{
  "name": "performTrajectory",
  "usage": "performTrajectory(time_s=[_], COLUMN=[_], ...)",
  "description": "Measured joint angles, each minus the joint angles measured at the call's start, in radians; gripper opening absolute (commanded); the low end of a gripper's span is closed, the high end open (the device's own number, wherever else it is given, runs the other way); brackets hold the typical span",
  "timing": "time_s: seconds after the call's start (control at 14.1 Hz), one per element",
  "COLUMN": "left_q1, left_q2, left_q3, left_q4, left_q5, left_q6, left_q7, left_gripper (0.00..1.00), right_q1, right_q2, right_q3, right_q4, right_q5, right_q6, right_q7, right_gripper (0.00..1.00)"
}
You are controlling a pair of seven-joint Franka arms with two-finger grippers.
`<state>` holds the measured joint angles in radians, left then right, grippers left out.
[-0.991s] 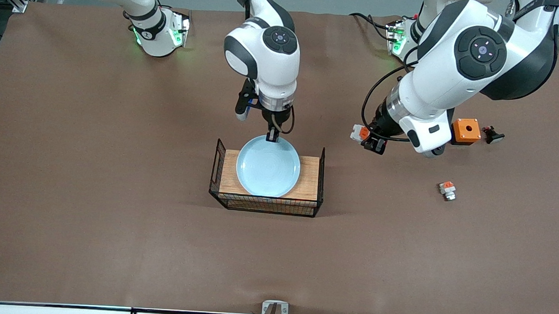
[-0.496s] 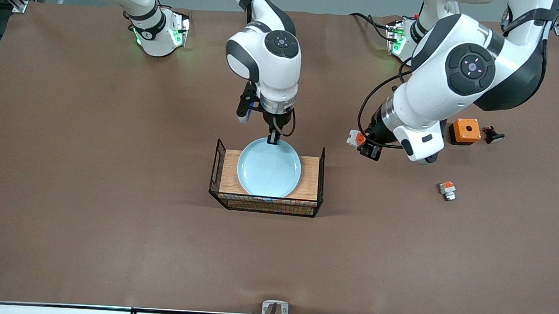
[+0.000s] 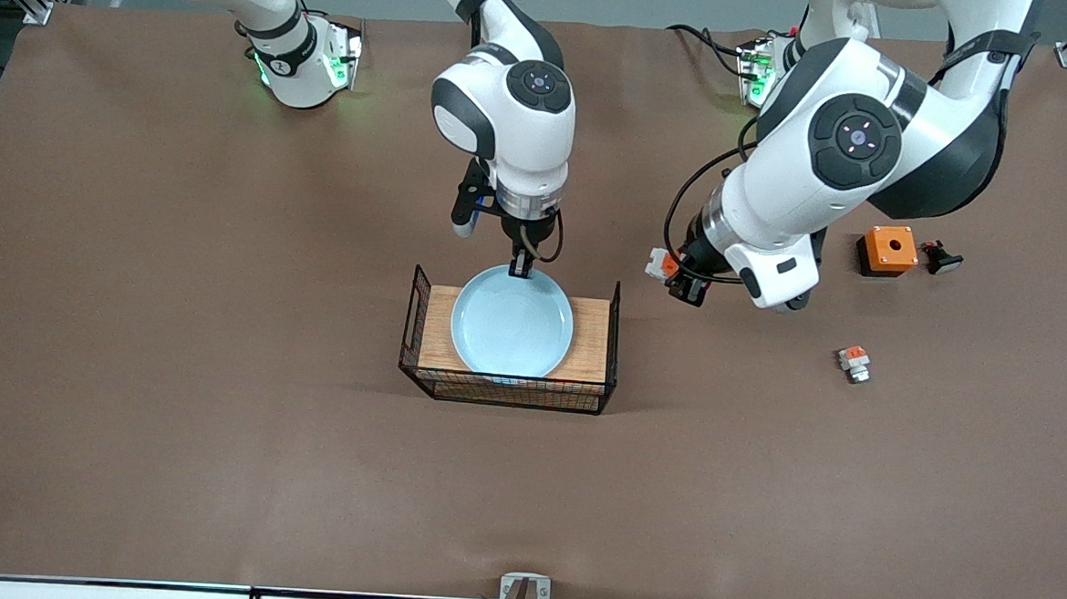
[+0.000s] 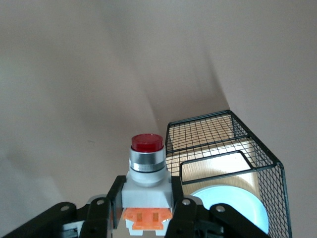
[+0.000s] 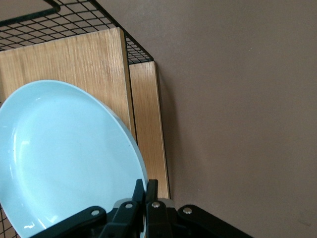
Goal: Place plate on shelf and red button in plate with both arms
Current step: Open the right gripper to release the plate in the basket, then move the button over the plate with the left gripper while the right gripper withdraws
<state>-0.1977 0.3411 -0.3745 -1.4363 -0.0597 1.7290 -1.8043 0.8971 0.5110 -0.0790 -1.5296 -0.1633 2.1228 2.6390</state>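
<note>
Toward the rack (image 3: pixel 509 335), left gripper (image 3: pixel 680 284) has carried red button (image 3: pixel 659 264).

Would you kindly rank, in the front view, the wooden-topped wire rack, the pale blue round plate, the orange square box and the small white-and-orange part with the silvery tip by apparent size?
1. Wooden-topped wire rack
2. Pale blue round plate
3. Orange square box
4. White-and-orange part with the silvery tip

All rest at a similar distance from the camera, so the order looks dependable.

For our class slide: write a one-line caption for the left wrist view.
Left claw shut on the red button, near the wire rack holding the plate.
</note>
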Motion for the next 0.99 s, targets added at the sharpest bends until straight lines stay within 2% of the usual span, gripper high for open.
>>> performTrajectory(time_s=[0.57, 0.85, 0.99], left_q1=[-0.03, -0.065, -0.077], left_q2=[0.006, 0.032, 0.044], left_q3=[0.001, 0.001, 0.001], left_q4=[0.002, 0.009, 0.012], left_q5=[0.009, 0.045, 0.055], left_q6=[0.025, 0.05, 0.056], left_q7=[-0.149, -0.196, -0.202], left_gripper=[0.3, 0.3, 0.3], right_q1=[0.0, -0.009, -0.026], right_q2=[0.014, 0.013, 0.013], right_q3=[-0.007, -0.012, -0.012], right_q4=[0.01, 0.093, 0.146], right_q5=[-0.014, -0.01, 0.052], right_q6=[0.002, -0.046, -0.104], right_q7=[0.0, -0.028, -0.13], right_gripper=[1.0, 1.0, 1.0])
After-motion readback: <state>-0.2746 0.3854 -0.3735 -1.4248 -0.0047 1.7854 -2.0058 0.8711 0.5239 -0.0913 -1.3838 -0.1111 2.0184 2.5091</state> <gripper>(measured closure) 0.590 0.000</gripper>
